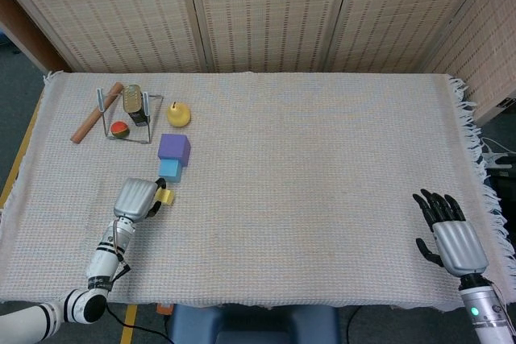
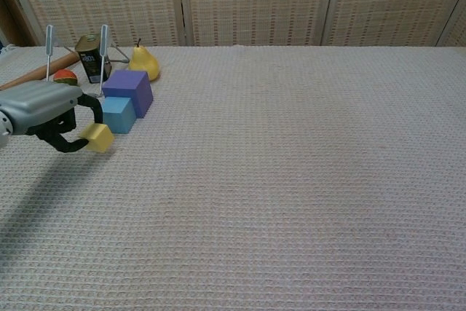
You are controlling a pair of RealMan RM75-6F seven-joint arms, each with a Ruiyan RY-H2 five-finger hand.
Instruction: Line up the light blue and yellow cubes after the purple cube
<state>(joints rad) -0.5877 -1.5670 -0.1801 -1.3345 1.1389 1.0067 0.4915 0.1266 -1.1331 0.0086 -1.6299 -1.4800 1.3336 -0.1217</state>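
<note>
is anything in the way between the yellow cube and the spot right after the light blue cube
Nothing visible. The left hand holds the yellow cube just in front of the light blue cube, which sits against the purple cube; only bare cloth lies between.

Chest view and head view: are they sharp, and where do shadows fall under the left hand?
Chest view: the left hand and the yellow cube it pinches look slightly soft, while the purple cube is crisp; a faint broad shadow lies on the cloth below the hand. Head view: evenly lit, sharp, no glare; only a thin shadow beside the left hand.
</note>
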